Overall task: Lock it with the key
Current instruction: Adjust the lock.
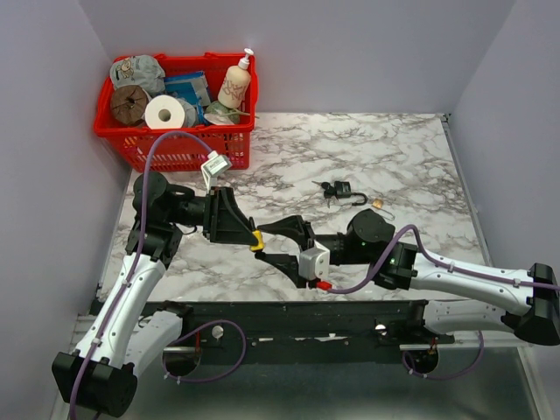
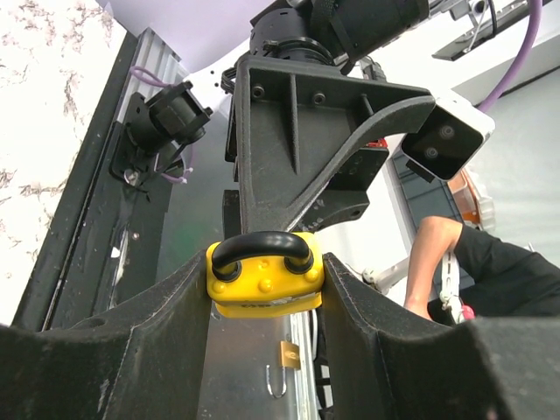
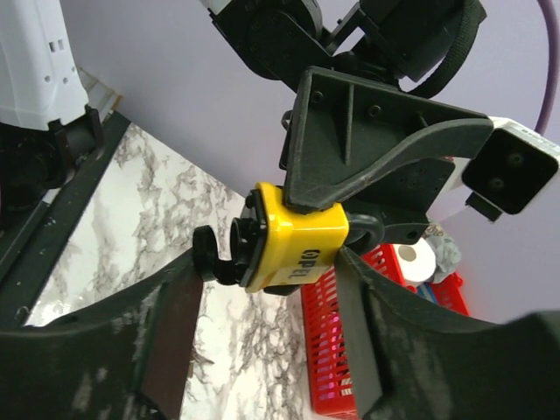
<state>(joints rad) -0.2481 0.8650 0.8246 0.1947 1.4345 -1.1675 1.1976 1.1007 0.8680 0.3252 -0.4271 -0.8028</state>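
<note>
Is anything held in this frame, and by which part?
The left gripper clamps the yellow padlock by the two sides of its body. The right gripper only flanks the padlock, jaws open.

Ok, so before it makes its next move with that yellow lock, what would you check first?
1. Yellow padlock clamped in the left tool, a finger pressed against each side: ok.
2. Black key in the end of the padlock opposite the shackle: ok.
3. Right tool lined up, its jaws standing either side of key and padlock: ok.
4. Right tool actually gripping the key: cannot tell, contact is not clear.
5. Shackle pushed home: both legs look seated in the left wrist view, ok; whether it is locked, cannot tell.
6. Spare lock and keys on the table, away from both tools: ok.
</note>
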